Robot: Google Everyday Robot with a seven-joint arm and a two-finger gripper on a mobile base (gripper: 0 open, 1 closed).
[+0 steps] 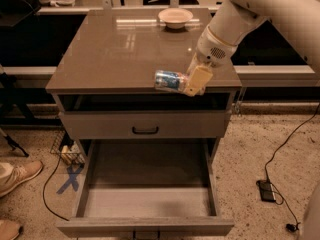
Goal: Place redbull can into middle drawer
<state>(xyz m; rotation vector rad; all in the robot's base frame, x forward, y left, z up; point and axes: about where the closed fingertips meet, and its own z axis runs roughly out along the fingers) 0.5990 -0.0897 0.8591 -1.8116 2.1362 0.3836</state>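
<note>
Gripper clenched on can; can on its side at front edge of cabinet top. Below: drawer front shut, middle drawer pulled out. Bowl at top's back. Arm enters from upper right.

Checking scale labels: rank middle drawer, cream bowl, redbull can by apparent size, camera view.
1. middle drawer, largest by far.
2-3. cream bowl and redbull can look alike; bowl is farther, so unranked.
The gripper holds the can at the cabinet's front edge.
</note>
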